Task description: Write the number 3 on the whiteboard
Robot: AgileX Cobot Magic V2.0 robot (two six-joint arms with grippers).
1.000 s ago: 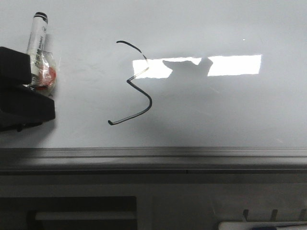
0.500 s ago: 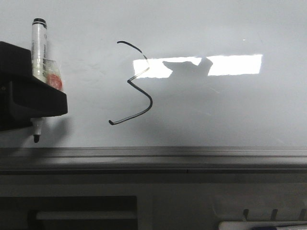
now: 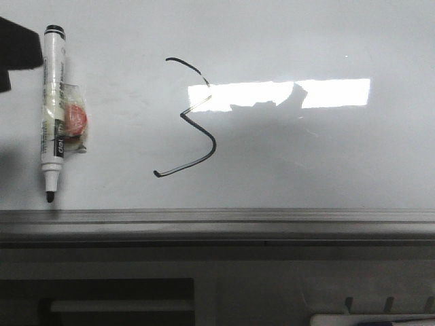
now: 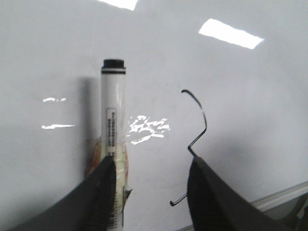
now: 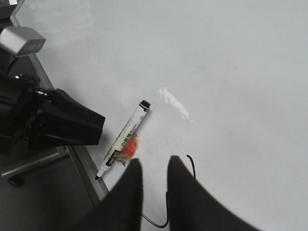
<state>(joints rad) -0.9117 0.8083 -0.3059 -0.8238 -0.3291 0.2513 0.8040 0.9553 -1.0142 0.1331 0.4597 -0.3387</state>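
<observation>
Front view: marker pen (image 3: 53, 112) (uncapped) lies beside the number 3 (image 3: 191, 119).

A glossy white-grey whiteboard (image 3: 319, 156) with a grey metal ledge (image 3: 224, 221) along its near edge carries a thin black hand-drawn angular number 3 (image 3: 190, 119). At nine o'clock from the figure, well apart, lies an uncapped white marker pen (image 3: 52, 112), black tip toward the ledge, with a crumpled clear wrapper showing an orange-red patch (image 3: 73, 119) touching its barrel.
</observation>
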